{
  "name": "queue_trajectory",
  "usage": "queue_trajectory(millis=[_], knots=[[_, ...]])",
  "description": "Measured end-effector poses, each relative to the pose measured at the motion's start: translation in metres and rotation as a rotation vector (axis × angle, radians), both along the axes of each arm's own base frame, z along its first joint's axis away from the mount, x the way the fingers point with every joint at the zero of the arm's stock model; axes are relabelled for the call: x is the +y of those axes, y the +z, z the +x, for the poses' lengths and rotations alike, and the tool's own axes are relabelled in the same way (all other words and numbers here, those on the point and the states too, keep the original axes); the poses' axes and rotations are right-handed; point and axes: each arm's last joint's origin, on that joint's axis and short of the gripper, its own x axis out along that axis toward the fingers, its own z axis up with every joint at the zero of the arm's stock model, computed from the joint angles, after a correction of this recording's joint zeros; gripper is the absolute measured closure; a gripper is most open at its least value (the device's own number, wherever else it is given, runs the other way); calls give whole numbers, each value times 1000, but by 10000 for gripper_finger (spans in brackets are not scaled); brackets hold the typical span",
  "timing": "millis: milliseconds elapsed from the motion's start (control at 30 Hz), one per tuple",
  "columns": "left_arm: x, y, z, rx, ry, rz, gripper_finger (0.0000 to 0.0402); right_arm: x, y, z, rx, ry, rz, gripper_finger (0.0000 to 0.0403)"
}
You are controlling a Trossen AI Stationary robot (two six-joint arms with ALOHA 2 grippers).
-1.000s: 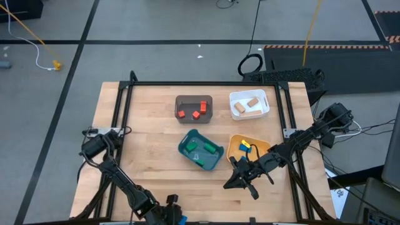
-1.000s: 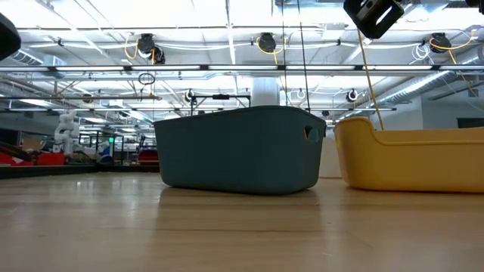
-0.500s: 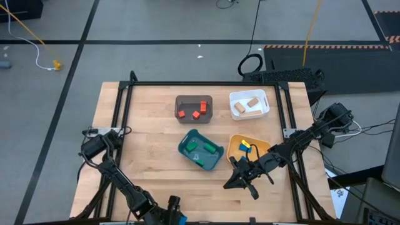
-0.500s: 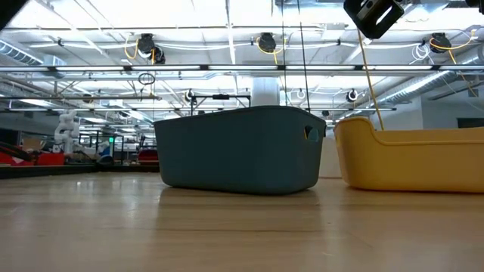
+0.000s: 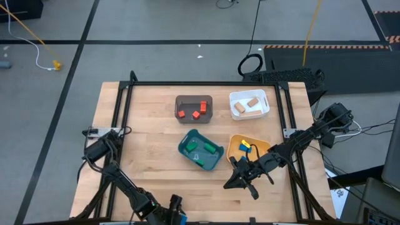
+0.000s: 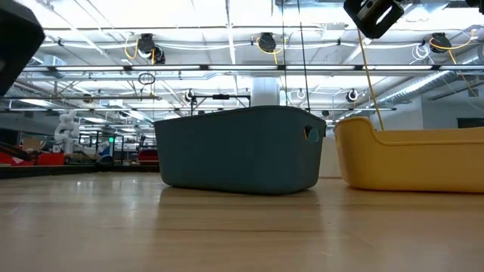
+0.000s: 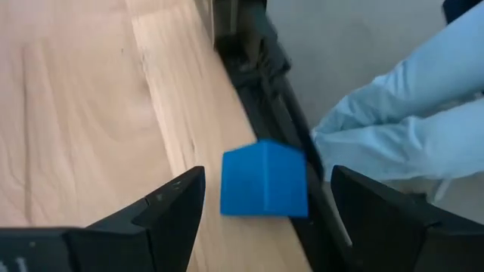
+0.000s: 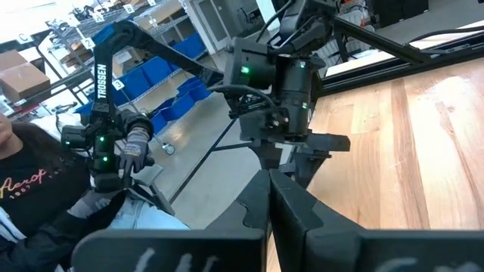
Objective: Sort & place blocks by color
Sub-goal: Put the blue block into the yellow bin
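A blue block (image 7: 265,183) sits on the wooden table (image 7: 83,98) at its very edge, beside the dark frame rail (image 7: 261,68). My left gripper (image 7: 268,175) is open, with one finger standing on each side of the block and a gap to it on both sides. In the high view my left gripper (image 5: 175,204) is at the table's near edge. My right gripper (image 5: 237,182) hovers shut and empty, near the yellow tray (image 5: 232,146), which holds blue blocks (image 5: 245,147). Red blocks (image 5: 195,114), green blocks (image 5: 209,149) and plain wood blocks (image 5: 252,102) lie in other trays.
The brown tray (image 5: 194,99) and the white tray (image 5: 249,114) stand at the far middle. The teal tray (image 5: 186,147) stands at the centre. A person's light-blue trouser legs show just past the table edge by the blue block. Bare wood lies to the left.
My left gripper has rolled about its own pointing line at the table's near edge, and its arm has shifted in the low view's upper left corner. My right arm has kept still.
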Motion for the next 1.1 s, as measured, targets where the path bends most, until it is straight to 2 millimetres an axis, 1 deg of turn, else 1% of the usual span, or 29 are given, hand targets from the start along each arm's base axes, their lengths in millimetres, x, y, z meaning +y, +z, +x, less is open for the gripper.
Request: queue_trajectory(millis=[233,433,633,800,900,1100], knots=[[5,-1,4,22,21,2,117,0,0,0,0,0,0,403],[12,-9,3,58,31,49,117,0,0,0,0,-1,0,403],[20,-11,10,64,53,62,117,0,0,0,0,1,0,403],[32,-11,21,66,93,66,117,0,0,0,0,2,0,403],[46,-11,33,50,142,95,117,0,0,0,0,2,0,403],[72,-11,54,59,217,93,117,0,0,0,0,2,0,403]])
